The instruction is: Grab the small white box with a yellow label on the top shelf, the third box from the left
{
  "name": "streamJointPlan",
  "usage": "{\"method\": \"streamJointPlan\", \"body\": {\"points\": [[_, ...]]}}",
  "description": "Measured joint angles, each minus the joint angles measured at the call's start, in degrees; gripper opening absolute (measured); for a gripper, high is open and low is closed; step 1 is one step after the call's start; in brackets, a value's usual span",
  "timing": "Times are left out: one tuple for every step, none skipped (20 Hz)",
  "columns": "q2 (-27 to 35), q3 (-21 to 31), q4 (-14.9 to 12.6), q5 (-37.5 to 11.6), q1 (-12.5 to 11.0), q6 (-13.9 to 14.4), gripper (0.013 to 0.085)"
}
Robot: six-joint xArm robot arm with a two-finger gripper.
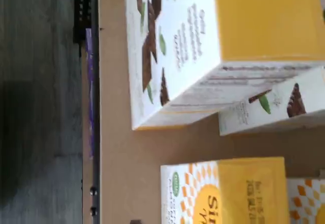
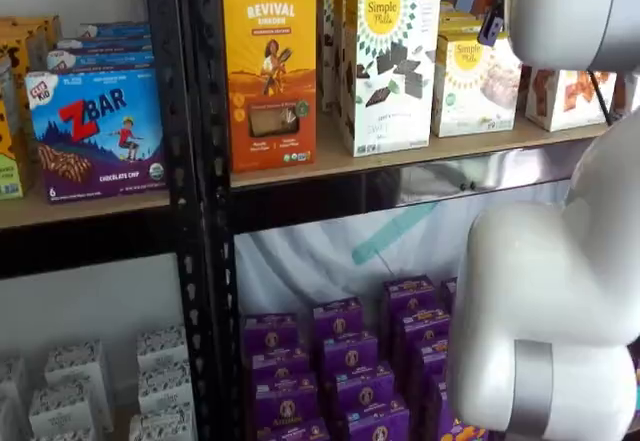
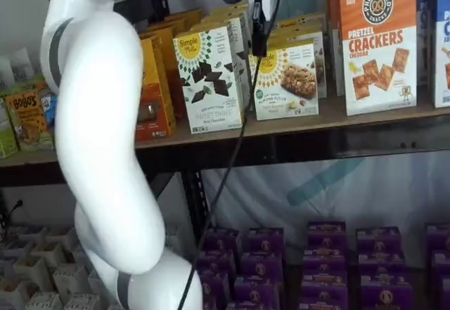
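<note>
The small white box (image 2: pixel 478 83) with the yellow sunburst logo stands on the top shelf (image 2: pixel 330 164), right of a taller white Simple Mills box (image 2: pixel 388 66) with dark chocolate squares. Both show in both shelf views: the small box (image 3: pixel 287 79), the taller box (image 3: pixel 209 78), the shelf (image 3: pixel 337 118). My gripper (image 3: pixel 258 37) shows as black fingers under a white body, hanging in front of the small box's upper left corner; no gap or grip can be seen. The wrist view looks down on the small box's yellow panel (image 1: pixel 238 191) and the taller box (image 1: pixel 172 46).
An orange Revival box (image 2: pixel 270 61) stands left of the taller box. An orange pretzel cracker box (image 3: pixel 380 43) stands right of the small box. Purple boxes (image 2: pixel 340 361) fill the lower shelf. My white arm (image 3: pixel 98 127) and its cable (image 3: pixel 232 162) hang in front of the shelves.
</note>
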Motion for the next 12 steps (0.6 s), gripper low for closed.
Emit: {"method": "streamJointPlan", "body": {"points": [[0.7, -0.4, -0.1, -0.2, 0.1, 0.0, 0.0850], [1.3, -0.8, -0.2, -0.3, 0.1, 0.0, 0.0850], [1.7, -0.9, -0.4, -0.6, 0.2, -0.1, 0.0850], [2.1, -1.1, -0.7, -0.9, 0.3, -0.2, 0.0850], [2.6, -1.3, -0.9, -1.2, 0.4, -0.2, 0.0850], [3.0, -1.5, -1.0, -1.3, 0.4, -0.3, 0.0850], [3.6, -2.0, -1.2, -1.1, 0.4, -0.3, 0.0850], [4.1, -2.5, -1.6, -1.0, 0.5, -0.3, 0.0850], [4.7, -2.9, -2.0, -0.9, 0.6, -0.3, 0.0850], [5.0, -3.3, -2.5, -0.6, 0.7, -0.3, 0.0850], [5.4, -3.7, -2.9, -0.4, 0.8, -0.3, 0.0850], [5.8, -4.0, -3.3, -0.2, 1.0, -0.2, 0.0850]]}}
